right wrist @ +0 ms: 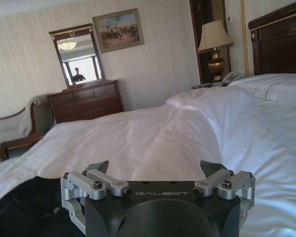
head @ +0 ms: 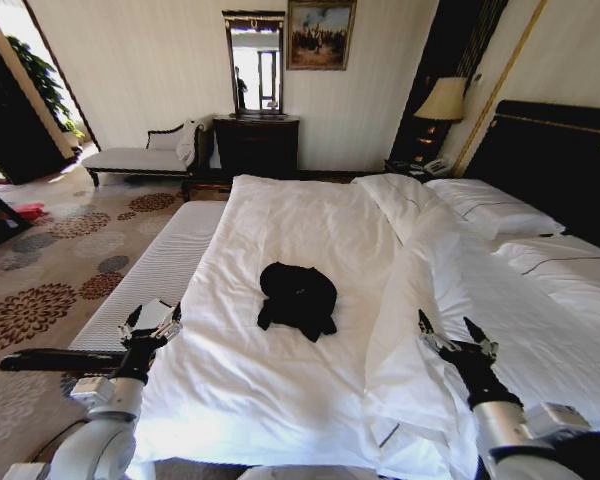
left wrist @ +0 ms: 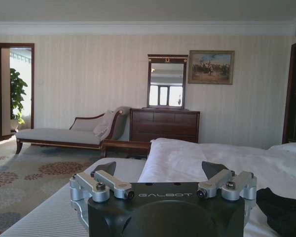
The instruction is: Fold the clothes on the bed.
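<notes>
The clothes [head: 298, 296] lie as a crumpled black heap in the middle of the white bed [head: 310, 230]. A dark corner of the clothes [left wrist: 285, 213] lies beyond my left gripper's jaws, and the clothes [right wrist: 19, 207] also show as a dark mass beside my right gripper. My left gripper [head: 151, 319] hovers open over the bed's left edge, left of and nearer than the clothes. My right gripper [head: 457, 332] hangs open above the folded-back duvet, right of the clothes. Both hold nothing. The same open jaws show in the wrist views: left gripper [left wrist: 159, 170], right gripper [right wrist: 158, 169].
A narrow white padded bench [head: 155, 275] runs along the bed's left side. White pillows [head: 490, 205] lie against the dark headboard [head: 560, 160]. A dark dresser [head: 255, 145] with mirror, a chaise [head: 140, 155] and a lamp [head: 442, 105] stand by the far wall. Patterned carpet [head: 50, 280] lies at left.
</notes>
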Tool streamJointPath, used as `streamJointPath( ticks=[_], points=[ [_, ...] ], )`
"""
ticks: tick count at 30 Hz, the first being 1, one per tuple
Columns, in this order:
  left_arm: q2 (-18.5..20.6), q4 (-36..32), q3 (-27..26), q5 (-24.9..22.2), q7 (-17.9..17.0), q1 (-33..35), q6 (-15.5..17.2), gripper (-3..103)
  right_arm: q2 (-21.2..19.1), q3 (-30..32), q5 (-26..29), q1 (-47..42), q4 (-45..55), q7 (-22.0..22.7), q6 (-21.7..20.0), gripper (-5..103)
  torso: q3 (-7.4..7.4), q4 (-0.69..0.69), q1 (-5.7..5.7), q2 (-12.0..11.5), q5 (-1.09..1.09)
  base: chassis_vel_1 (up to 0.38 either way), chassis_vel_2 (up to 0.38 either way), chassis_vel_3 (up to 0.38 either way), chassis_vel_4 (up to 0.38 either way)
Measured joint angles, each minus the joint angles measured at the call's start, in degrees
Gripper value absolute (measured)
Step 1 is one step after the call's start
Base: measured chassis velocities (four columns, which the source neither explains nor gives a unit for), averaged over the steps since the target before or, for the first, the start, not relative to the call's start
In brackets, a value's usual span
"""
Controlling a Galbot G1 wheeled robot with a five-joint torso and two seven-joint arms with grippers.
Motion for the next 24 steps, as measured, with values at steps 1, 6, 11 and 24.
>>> streamJointPath(
  ticks=[1, 6, 11, 24],
  points=[
    [-0.08, 0.02, 0.04, 0.00, 0.02, 0.00, -0.03, 100, -0.46, 0.06, -1.87, 0.70, 0.00, 0.51, -0.69, 100, 0.00, 0.00, 0.00, 0.00, 0.04, 0.000, 0.000, 0.000, 0.000],
    [-0.30, 0.06, 0.05, -0.02, 0.22, 0.36, -0.34, 100, -1.35, 0.21, -4.86, 1.50, 0.00, 1.81, -2.10, 100, 0.01, 0.01, 0.01, -0.01, 0.04, -0.010, -0.001, 0.012, 0.000],
    [-0.30, 0.34, -0.06, -0.30, 0.28, 0.12, -0.44, 100, -1.46, -1.31, -2.48, 1.52, 0.00, 1.48, -2.54, 100, 0.01, 0.02, 0.01, -0.01, 0.00, 0.000, 0.000, 0.000, 0.000],
    [-0.07, 0.08, -0.55, -1.39, 0.02, -0.41, 0.09, 100, -2.75, -3.65, -8.98, 0.77, 0.00, 1.24, -2.92, 100, 0.01, 0.01, 0.01, -0.01, 0.02, 0.000, 0.000, 0.000, 0.000]
  ],
)
